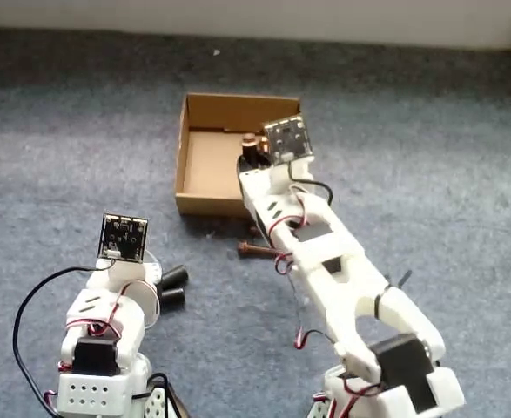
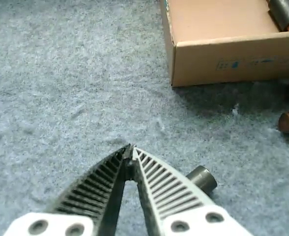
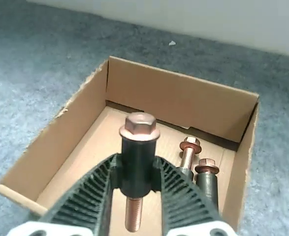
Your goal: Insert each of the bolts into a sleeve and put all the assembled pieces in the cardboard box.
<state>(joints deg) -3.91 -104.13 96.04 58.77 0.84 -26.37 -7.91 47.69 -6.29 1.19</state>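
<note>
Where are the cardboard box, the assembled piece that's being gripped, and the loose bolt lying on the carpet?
cardboard box (image 1: 205,165), high view, bare floor inside it.
held assembled piece (image 3: 137,162), right wrist view, dark sleeve body.
loose bolt (image 1: 259,251), high view, its shank.

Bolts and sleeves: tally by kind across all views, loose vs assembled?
Assembled pieces: 3 (two in the box, one in the right hand)
Loose sleeves: 2
Loose bolts: 2 (one partly hidden by the arm)
Total: 7
</note>
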